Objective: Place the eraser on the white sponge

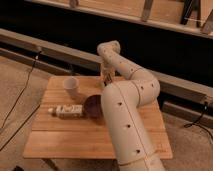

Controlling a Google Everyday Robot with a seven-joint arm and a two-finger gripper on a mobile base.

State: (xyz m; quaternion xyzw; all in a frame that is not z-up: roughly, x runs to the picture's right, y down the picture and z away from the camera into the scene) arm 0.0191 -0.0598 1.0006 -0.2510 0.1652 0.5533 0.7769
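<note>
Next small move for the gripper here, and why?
Probably opening the jaws, which are still shut. The gripper hangs at the table's far edge, behind the bowl. Neither eraser nor sponge shows, the arm likely hiding them.

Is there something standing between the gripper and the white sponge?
I cannot tell. The gripper hangs over the table's far edge, behind the purple bowl. The arm covers that part, so neither sponge nor eraser shows.
</note>
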